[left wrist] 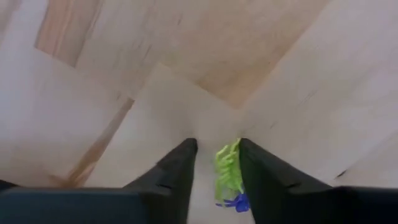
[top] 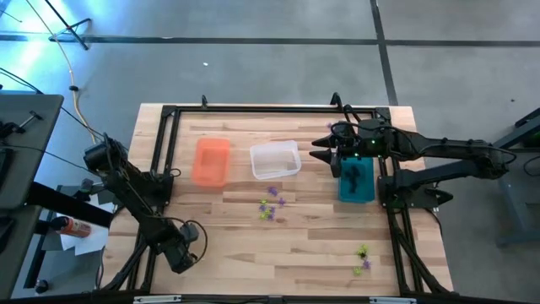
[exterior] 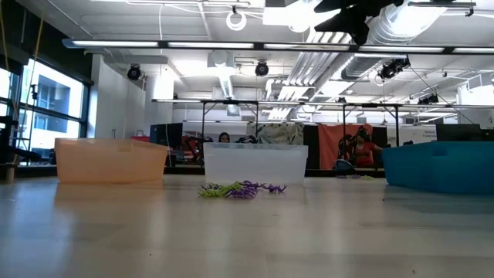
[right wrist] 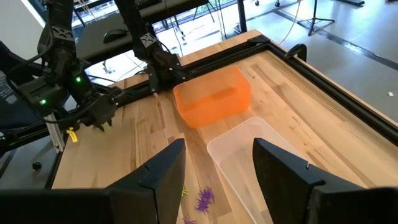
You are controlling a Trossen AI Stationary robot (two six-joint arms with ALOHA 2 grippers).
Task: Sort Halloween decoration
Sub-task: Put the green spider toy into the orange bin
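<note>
Purple and yellow-green spider trinkets [top: 271, 205] lie in a loose cluster on the wooden table [top: 253, 253], just near of the clear bin [top: 275, 160]; the low view shows the same cluster [exterior: 241, 189] in front of that bin [exterior: 255, 162]. A second, smaller group [top: 363, 257] lies near the table's near right corner. The orange bin [top: 211, 160] stands left of the clear bin, the teal bin [top: 356, 179] at the right edge. The left gripper [left wrist: 217, 152], at the near left corner of the table, is closing on a yellow-green trinket [left wrist: 227, 169] between its fingers, with a blue-purple piece [left wrist: 237, 201] lying next to it. The right gripper [right wrist: 214, 155] hovers high, between the clear and teal bins, its fingers spread and empty.
</note>
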